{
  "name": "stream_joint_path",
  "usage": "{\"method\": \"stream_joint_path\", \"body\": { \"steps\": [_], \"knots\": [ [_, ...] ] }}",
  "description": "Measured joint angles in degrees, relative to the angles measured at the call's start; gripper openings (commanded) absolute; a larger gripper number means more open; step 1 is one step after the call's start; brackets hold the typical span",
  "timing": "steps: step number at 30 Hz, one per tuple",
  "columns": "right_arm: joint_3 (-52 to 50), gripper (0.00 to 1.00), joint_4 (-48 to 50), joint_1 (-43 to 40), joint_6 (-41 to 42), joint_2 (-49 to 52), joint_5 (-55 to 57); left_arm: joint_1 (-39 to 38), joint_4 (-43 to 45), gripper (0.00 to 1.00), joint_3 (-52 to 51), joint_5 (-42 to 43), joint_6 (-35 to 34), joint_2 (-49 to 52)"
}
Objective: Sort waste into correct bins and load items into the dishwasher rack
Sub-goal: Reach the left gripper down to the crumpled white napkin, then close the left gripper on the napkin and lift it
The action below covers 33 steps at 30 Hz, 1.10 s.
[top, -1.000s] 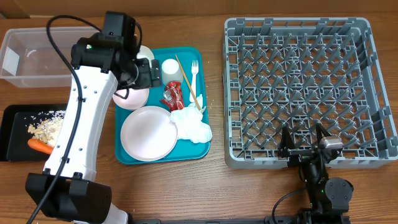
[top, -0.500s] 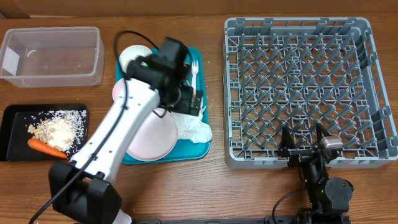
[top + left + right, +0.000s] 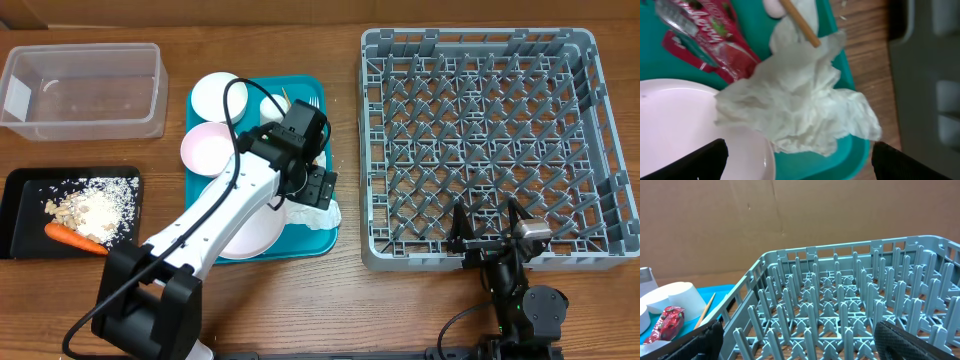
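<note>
The left gripper (image 3: 800, 159) hangs wide open and empty just above the crumpled white paper napkin (image 3: 800, 105), which lies on the teal tray (image 3: 854, 156), overlapping the round plate (image 3: 675, 125).

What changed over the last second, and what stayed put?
The left pincer swung rightward from the bowls and now hovers open over the crumpled napkin, holding nothing. Nothing was picked up or released. The right pincer stayed parked before the rack; carrot and scraps remain in the black tray.
</note>
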Motion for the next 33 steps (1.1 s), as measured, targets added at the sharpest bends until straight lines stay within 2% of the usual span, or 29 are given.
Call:
{"method": "stream_joint_path", "body": {
  "steps": [7,15,20,25,28,33],
  "knots": [
    [0.0,1.0,0.02,0.0,-0.02,0.0,0.0,0.02,3.04,0.93,-0.96,-6.16,-1.01,0.72],
    [0.0,1.0,0.02,0.0,0.0,0.0,-0.02,0.02,3.78,0.94,-0.98,-7.3,-1.01,6.4],
    [0.0,1.0,0.0,0.0,0.02,0.0,-0.02,0.02,5.49,0.91,-1.6,-7.39,-1.01,8.07],
    [0.0,1.0,0.0,0.0,-0.02,-0.02,0.0,0.02,7.06,0.78,-1.6,-7.61,-0.59,8.07],
    [0.0,1.0,0.0,0.0,0.0,0.0,0.0,0.02,7.56,0.59,-1.6,-7.74,-0.37,8.07],
    [0.0,1.0,0.0,0.0,0.0,0.0,-0.02,0.02,7.32,0.42,-1.6,-8.0,-0.17,8.07]
  ]
}}
